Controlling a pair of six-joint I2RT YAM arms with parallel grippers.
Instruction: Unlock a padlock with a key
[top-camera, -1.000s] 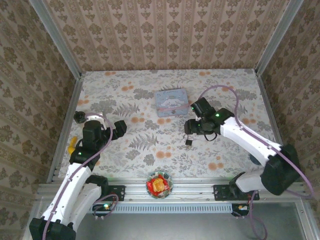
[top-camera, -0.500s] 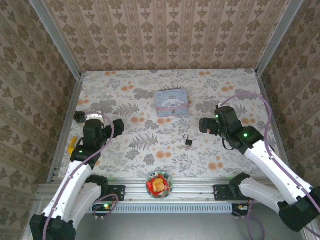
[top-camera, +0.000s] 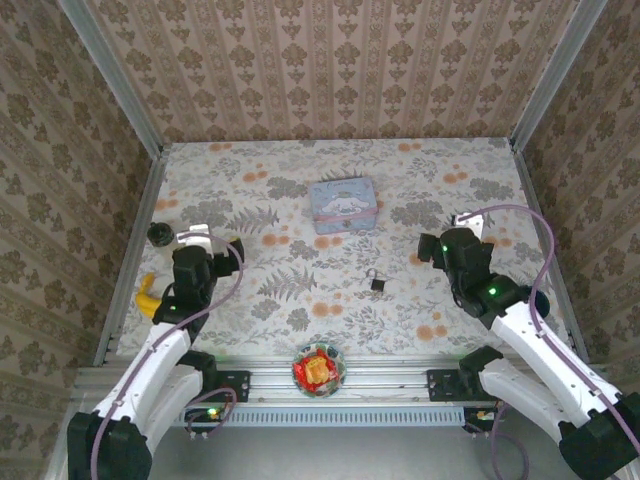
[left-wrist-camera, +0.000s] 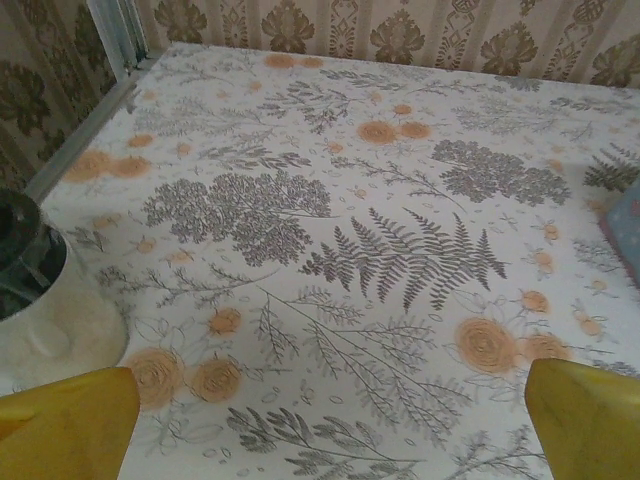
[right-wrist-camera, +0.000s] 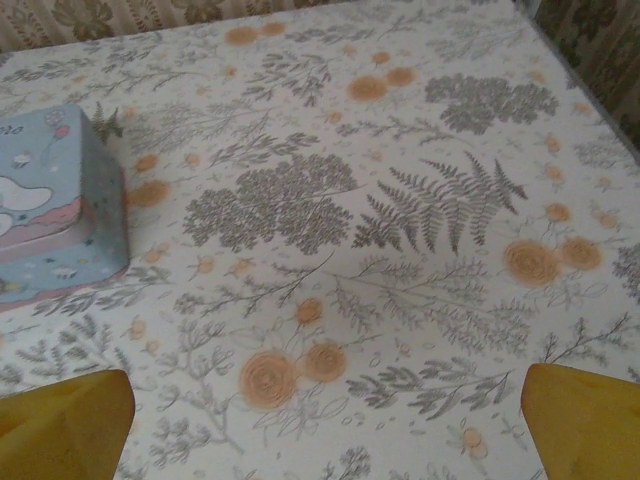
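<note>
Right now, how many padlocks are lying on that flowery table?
1. The tiny black square-bodied padlock with a thin silvery shackle lies on the floral table, closer to the near edge than the pale blue cartoon tin. Another might be hidden from the cameras.

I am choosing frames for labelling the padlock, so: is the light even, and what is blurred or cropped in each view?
Top external view: soft even light, faint shadows, padlock tiny. Left wrist view: near yellow fingertips blurred, tablecloth clear. Right wrist view: the same blur, blue tin cropped at the left edge.
</note>
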